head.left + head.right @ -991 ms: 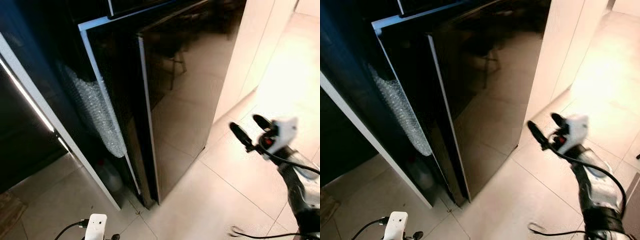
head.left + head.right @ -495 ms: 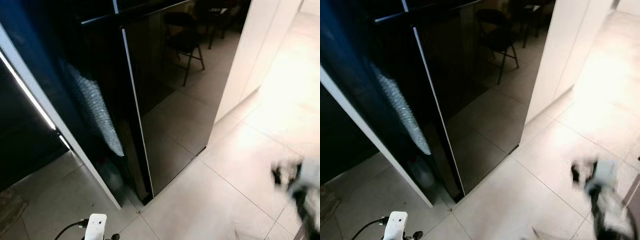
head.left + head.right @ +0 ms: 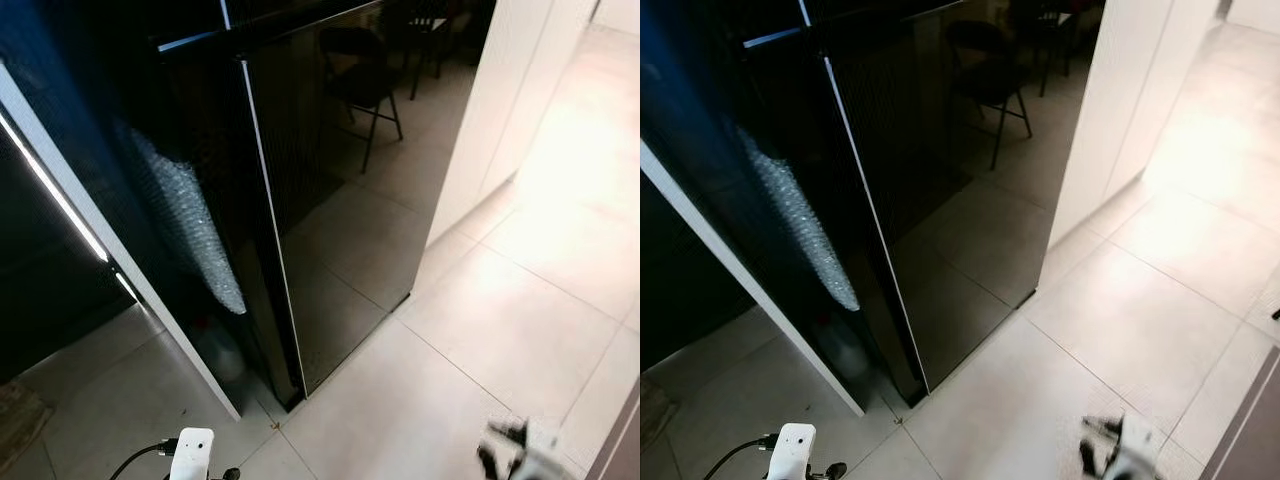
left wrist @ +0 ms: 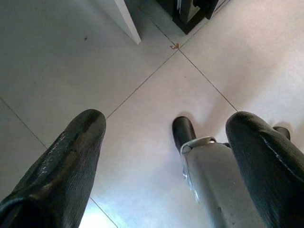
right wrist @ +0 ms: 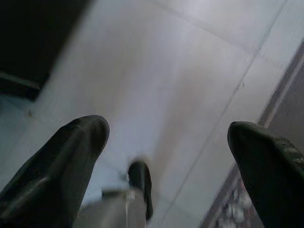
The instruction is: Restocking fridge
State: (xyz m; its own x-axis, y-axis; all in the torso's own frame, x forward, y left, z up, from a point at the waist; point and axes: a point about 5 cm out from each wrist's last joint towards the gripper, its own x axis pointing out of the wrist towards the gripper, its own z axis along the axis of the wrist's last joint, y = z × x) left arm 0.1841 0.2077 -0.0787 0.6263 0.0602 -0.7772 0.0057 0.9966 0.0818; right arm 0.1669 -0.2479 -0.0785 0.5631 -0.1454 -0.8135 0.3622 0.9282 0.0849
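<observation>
The tall black fridge stands ahead on my left, its glossy door mirroring a chair and the tiled floor. A strip of bubble wrap hangs on the dark side left of the door's white edge. My right gripper is low at the bottom right, a blur in the eye views, open and empty above the floor. My left gripper hangs low at the bottom left, open with nothing between its fingers, and its white wrist module shows at the frame's lower edge.
A white wall panel stands right of the fridge. Pale floor tiles stretch to the right and front. A dark unit with a light strip is at the far left. My silver leg shows under the left gripper.
The fridge door has swung in closer to the cabinet. My right arm has dropped from beside the door to the bottom right corner. The left arm has not moved.
</observation>
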